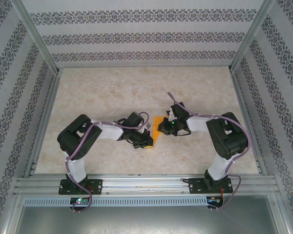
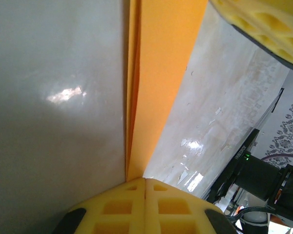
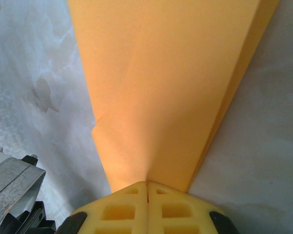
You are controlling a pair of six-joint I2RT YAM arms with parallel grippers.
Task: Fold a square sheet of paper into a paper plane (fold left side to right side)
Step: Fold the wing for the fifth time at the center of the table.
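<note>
Left gripper [image 2: 145, 181] is seen clamped shut, its waffled yellow fingertips [image 2: 118, 208] pressed together on the paper [image 2: 158, 73]: thin, smooth, bright orange, folded into a narrow layered strip stretching ahead. Right gripper [image 3: 147, 184] is likewise closed on a creased edge. The paper is held between both, over the glossy pale table [image 2: 53, 146].

From where I stand, the table [image 1: 112, 92] is a pale, mottled stone-look slab, glossy enough to throw back a bright patch of light [image 2: 64, 94]. Papered walls [image 1: 136, 34] in grey damask bands close it in at 9, 12 and 3 o'clock, edged by aluminium posts [image 1: 36, 36]. A slotted rail [image 1: 146, 183] runs along 6 o'clock.
</note>
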